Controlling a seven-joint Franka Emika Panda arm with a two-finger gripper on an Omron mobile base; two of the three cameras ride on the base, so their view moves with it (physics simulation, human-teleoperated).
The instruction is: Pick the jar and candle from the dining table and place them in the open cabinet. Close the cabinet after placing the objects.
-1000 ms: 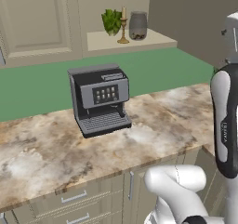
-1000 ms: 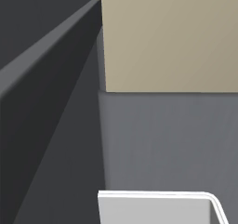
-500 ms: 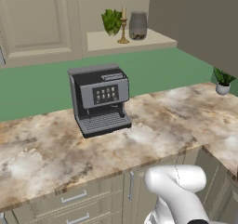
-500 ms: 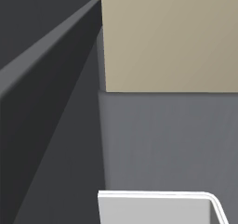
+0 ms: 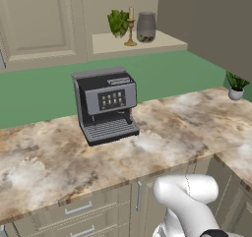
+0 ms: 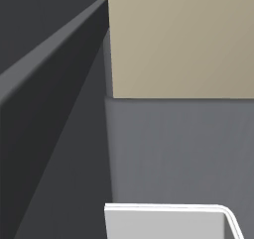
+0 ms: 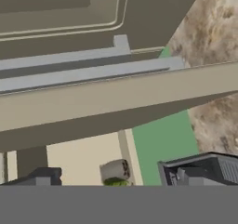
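Step in hand, by our reading: closing the cabinet, with both objects shelved.
Left to right in the left base view, we note the beige raised-panel cabinet door (image 5: pixel 42 19) standing shut. Next come the slim cream candle on its brass holder (image 5: pixel 131 27) and the squat smoky-grey glass jar (image 5: pixel 146 27), side by side on the shelf and off the brown-and-white marbled dining table (image 5: pixel 187 118). We log the gripper spread wide, holding nothing. The next move calls for meeting the long silver bar handle (image 7: pixel 83 73), near in the hand view, and swinging the open door shut.

Room: you face a green wall (image 5: pixel 44 93) | black coffee machine (image 5: pixel 106 104) on marbled counter | small potted plant (image 5: pixel 236 86) at right.
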